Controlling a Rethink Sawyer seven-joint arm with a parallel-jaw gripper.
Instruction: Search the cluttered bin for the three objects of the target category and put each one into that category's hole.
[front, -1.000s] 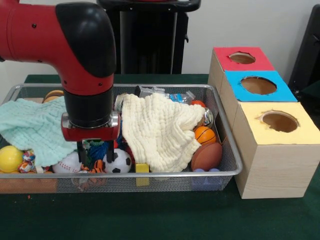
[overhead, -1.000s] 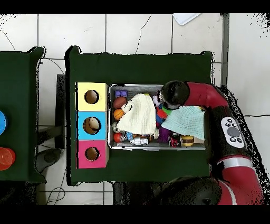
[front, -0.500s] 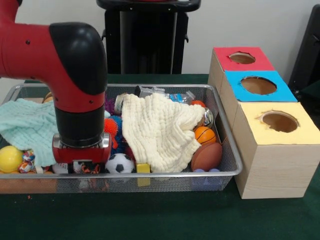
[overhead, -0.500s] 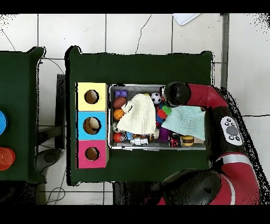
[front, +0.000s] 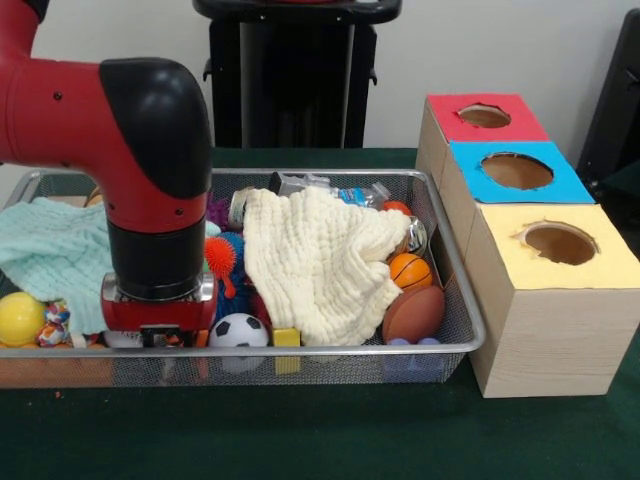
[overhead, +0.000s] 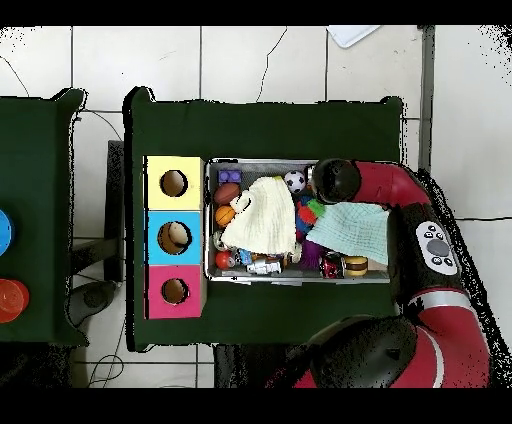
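One arm: the red and black arm (front: 150, 170) reaches down into the near left part of the cluttered bin (front: 455, 300) in the front view.
Hand: the hand (front: 160, 337) is buried low among the toys; whether it is wide, narrow or holding anything cannot be told.
Bin: it sits on the green tabletop (front: 300, 430), just beside the pale wooden box (front: 545, 330).
Cloths: a cream cloth (front: 320, 260) lies over the bin's middle, a mint cloth (front: 55, 255) over its left.
Balls: a soccer ball (front: 238, 331), a brown football (front: 413, 312), a small basketball (front: 409, 270) and a yellow ball (front: 20, 318) show.
Plush toys: none can be made out.
Hole: the red-surrounded hole (front: 485, 116) lies at the box's far end.
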